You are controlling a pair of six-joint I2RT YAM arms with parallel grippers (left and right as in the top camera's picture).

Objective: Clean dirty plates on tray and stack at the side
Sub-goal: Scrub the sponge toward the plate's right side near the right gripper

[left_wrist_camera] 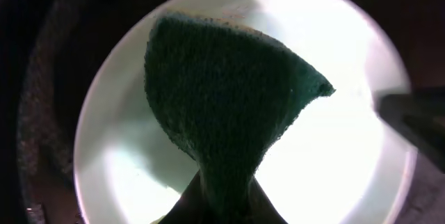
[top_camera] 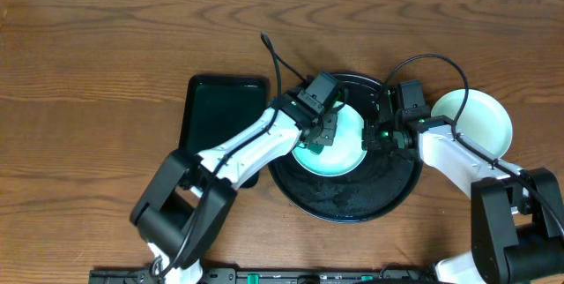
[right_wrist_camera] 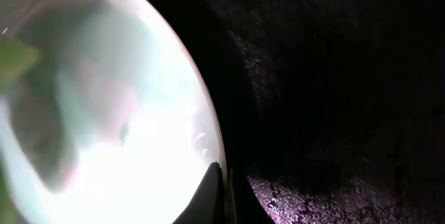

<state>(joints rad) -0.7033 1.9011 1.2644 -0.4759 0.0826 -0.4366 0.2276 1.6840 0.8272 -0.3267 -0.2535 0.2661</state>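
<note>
A pale mint-green plate (top_camera: 344,152) lies on the large round black tray (top_camera: 348,206). My left gripper (top_camera: 324,130) is shut on a dark green sponge (left_wrist_camera: 222,92) and holds it over the plate's middle (left_wrist_camera: 334,154). My right gripper (top_camera: 375,134) is shut on the plate's right rim (right_wrist_camera: 104,113), its fingertips (right_wrist_camera: 224,189) pinching the edge above the tray floor (right_wrist_camera: 334,78). Another pale plate (top_camera: 480,121) sits on the table to the right of the tray. A third plate is not visible.
A smaller rectangular black tray (top_camera: 220,112) lies on the wooden table left of the round tray. Cables run from both wrists over the back of the round tray.
</note>
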